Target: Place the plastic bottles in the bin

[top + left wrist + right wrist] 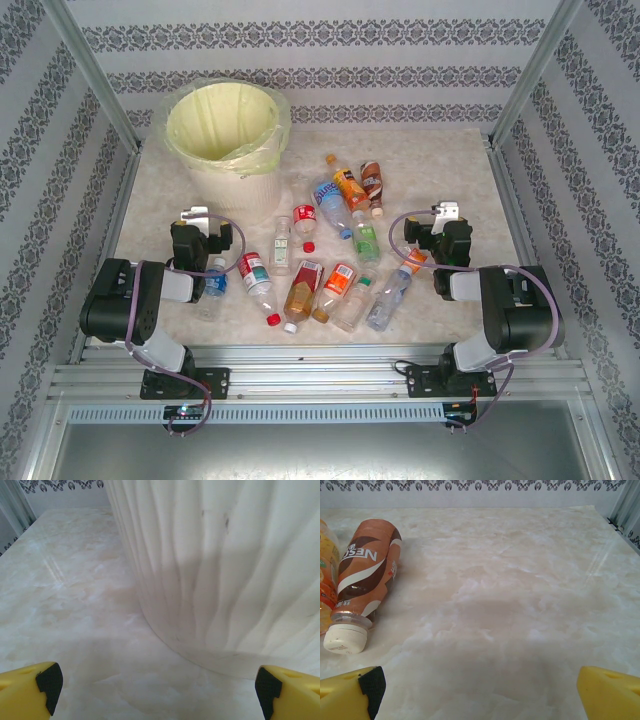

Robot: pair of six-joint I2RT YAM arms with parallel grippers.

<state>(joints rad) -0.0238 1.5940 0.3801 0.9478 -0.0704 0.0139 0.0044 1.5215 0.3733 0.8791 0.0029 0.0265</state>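
The worktop (440, 170) is being lit brightly and evenly from above, with only soft, faint shadows being cast. In the left wrist view, the bin (215, 580) is being crossed by a grey shadow band. Pale glare streaks are being reflected off the worktop in both wrist views.

**Robot test cell dressed up as a room**

Looks like a lab rig rather than a home. Boxed in by aluminium posts (92, 75) and flat panels of grey-patterned wallpaper (320, 36), beyond and to either side of the left pincer (157, 687) and right pincer (477, 690). Under both pincers, a marble-look table top (450, 170). Behind them, slotted metal rails (320, 372) carrying two bolted arm bases (185, 382). Just ahead of the left pincer, a bag-lined bin (225, 570); left of the right pincer, scattered plastic bottles (302, 290).
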